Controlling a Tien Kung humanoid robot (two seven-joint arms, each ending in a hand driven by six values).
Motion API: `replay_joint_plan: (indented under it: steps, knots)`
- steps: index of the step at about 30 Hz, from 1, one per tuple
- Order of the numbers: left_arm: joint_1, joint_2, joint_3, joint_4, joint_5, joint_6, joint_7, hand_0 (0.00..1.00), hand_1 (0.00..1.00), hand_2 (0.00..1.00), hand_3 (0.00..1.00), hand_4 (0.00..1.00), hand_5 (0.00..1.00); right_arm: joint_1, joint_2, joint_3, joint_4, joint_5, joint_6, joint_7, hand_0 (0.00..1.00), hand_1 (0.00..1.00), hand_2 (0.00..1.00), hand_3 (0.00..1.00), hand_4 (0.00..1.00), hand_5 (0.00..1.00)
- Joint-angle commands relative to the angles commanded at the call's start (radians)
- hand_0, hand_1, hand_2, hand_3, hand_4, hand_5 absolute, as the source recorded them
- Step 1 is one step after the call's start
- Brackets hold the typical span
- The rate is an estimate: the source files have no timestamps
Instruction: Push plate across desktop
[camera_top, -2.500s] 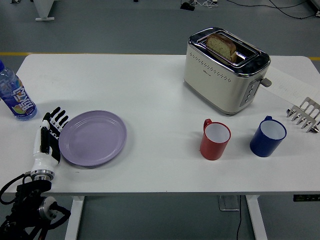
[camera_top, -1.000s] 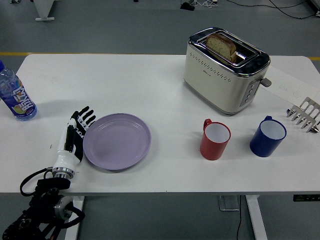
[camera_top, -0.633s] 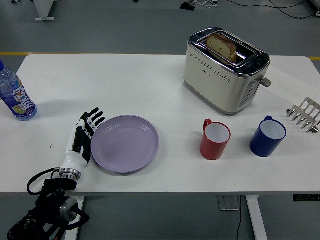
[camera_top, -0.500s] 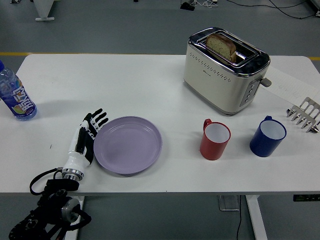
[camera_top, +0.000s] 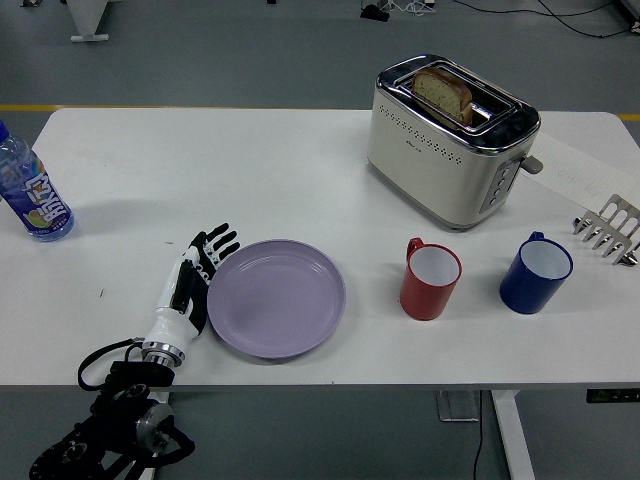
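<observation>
One plate, lilac and shallow, lies flat near the table's front edge, left of the red mug. We judge it stiff, light and likely breakable, sliding easily on the smooth top (so no lifting is needed). Our contact belongs on its rim, low and side-on. Our left hand stands just beside the plate's left edge, apparently touching it, fingers straight and extended, gripping nothing. Pushing rightward, we judge the mug the nearest obstacle.
</observation>
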Motion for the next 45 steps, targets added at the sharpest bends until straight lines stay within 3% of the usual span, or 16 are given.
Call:
replay_joint_plan:
  steps: [22, 42, 45]
  knots:
    - [0.002, 0.000, 0.083, -0.031, -0.012, 0.004, 0.003, 0.809, 0.822, 0.843, 0.825, 0.505, 0.998, -0.006, -0.004, 0.003, 0.000, -0.006, -0.003, -0.001, 0.551, 0.451, 0.580, 0.579, 0.296, 0.468]
    - [-0.018, 0.000, 0.043, -0.043, -0.007, 0.015, 0.002, 0.809, 0.822, 0.841, 0.823, 0.505, 0.998, 0.001, -0.004, 0.000, -0.001, 0.000, -0.002, 0.001, 0.551, 0.451, 0.577, 0.579, 0.298, 0.469]
    - [-0.024, 0.000, -0.004, -0.043, 0.029, 0.049, 0.019, 0.809, 0.822, 0.841, 0.823, 0.505, 0.998, 0.002, -0.004, 0.000, -0.001, 0.001, -0.002, 0.002, 0.551, 0.451, 0.577, 0.579, 0.298, 0.469]
